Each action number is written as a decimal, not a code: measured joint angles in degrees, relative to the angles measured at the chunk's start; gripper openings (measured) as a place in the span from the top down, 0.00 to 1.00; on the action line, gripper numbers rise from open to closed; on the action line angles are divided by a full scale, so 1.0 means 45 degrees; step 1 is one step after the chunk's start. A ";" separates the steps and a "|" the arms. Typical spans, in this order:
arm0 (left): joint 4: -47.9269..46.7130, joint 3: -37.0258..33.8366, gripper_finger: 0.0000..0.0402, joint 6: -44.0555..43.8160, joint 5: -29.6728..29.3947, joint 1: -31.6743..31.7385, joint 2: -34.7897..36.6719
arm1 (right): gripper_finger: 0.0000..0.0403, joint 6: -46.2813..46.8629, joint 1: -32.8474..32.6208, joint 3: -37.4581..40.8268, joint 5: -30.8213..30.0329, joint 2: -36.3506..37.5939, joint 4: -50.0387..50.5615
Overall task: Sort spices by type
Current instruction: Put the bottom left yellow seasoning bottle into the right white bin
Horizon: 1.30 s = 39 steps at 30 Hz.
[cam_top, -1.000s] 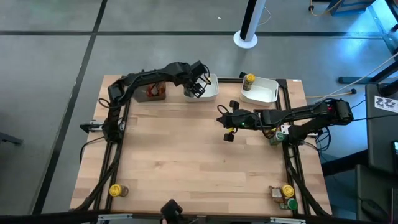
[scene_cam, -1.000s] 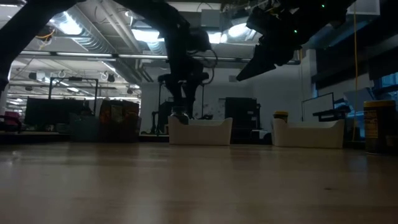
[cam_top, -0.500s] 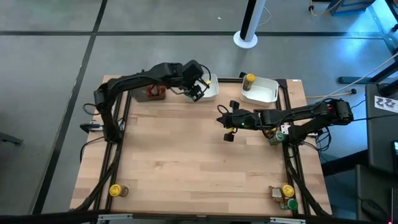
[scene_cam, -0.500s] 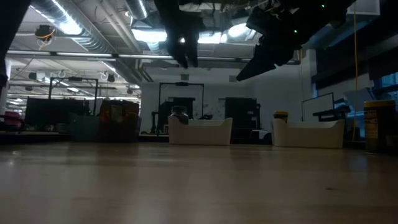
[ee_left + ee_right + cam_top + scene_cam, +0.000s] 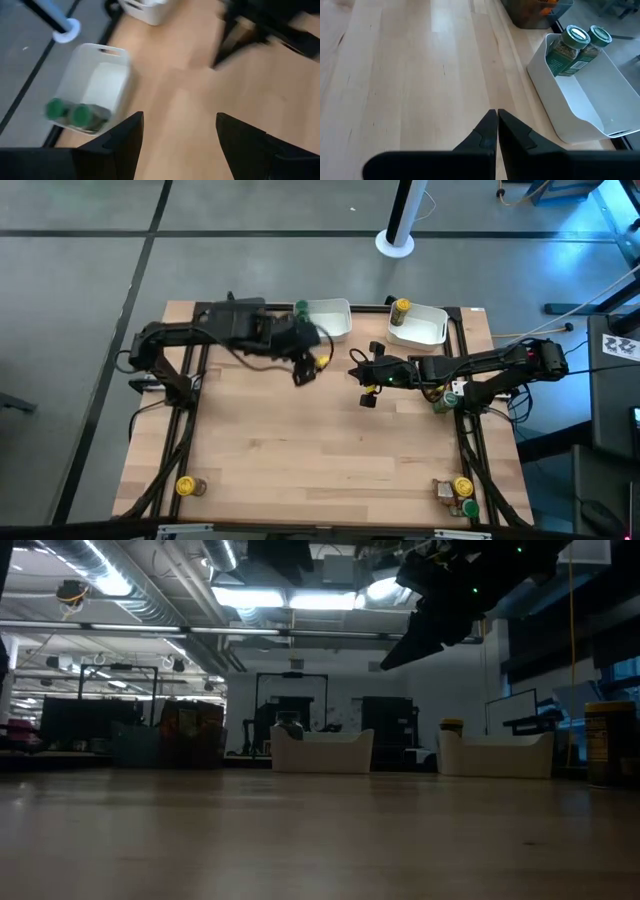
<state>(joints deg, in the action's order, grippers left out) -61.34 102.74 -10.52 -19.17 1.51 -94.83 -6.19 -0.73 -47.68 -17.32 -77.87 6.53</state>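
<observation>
My left gripper (image 5: 305,368) (image 5: 178,120) is open and holds nothing, hovering over bare wood on the near side of a white tray (image 5: 328,318) (image 5: 95,87). Two green-lidded spice jars (image 5: 69,112) (image 5: 580,42) stand in that tray's corner. A yellow-lidded jar (image 5: 401,308) stands in a second white tray (image 5: 420,327). My right gripper (image 5: 365,385) (image 5: 496,120) is shut and empty, raised above the table's middle right. More jars stand at the near left corner (image 5: 187,486), the near right corner (image 5: 463,490) and the right edge (image 5: 442,402).
A dark tray with orange-brown contents (image 5: 535,10) sits at the far edge beside the white tray with the green-lidded jars; my left arm covers it in the high view. The wooden table's middle and near half (image 5: 320,450) are bare. Dark frame rails run along both side edges.
My left gripper has risen out of the white tray, leaving the low view, and swung toward the table's near edge as the arm drew back to the left. A green-lidded jar stays standing in the tray where the gripper was. My right arm has kept still.
</observation>
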 joint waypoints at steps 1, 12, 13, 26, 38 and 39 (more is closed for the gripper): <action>-0.0138 0.0000 0.42 0.0002 0.0005 -0.0315 -0.0007 | 0.96 -0.0004 0.0000 0.0000 0.0005 -0.0001 0.0004; -0.0237 -0.0019 0.42 -0.0423 -0.0105 -0.2906 -0.0010 | 0.96 -0.0012 0.0000 0.0000 0.0106 -0.0002 0.0004; -0.0231 -0.0019 0.42 -0.0608 -0.0106 -0.3024 -0.0036 | 0.96 -0.0007 0.0000 0.0000 0.0106 0.0000 0.0004; 0.0553 -0.0029 0.42 -0.0517 -0.0124 -0.3139 -0.0227 | 0.96 0.0323 0.0000 0.0000 0.0102 -0.0004 0.0004; 0.0770 -0.0034 0.34 0.0045 0.0137 -0.3081 -0.0540 | 0.96 0.0323 0.0000 0.0000 0.0102 -0.0003 0.0008; 0.0799 -0.0029 0.32 0.0045 0.0307 -0.3081 -0.0572 | 0.96 0.0323 0.0000 0.0000 0.0102 -0.0002 0.0004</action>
<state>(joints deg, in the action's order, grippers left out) -57.75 102.61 -10.32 -17.79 -12.36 -97.40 -4.73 -0.73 -47.68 -16.86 -77.88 6.55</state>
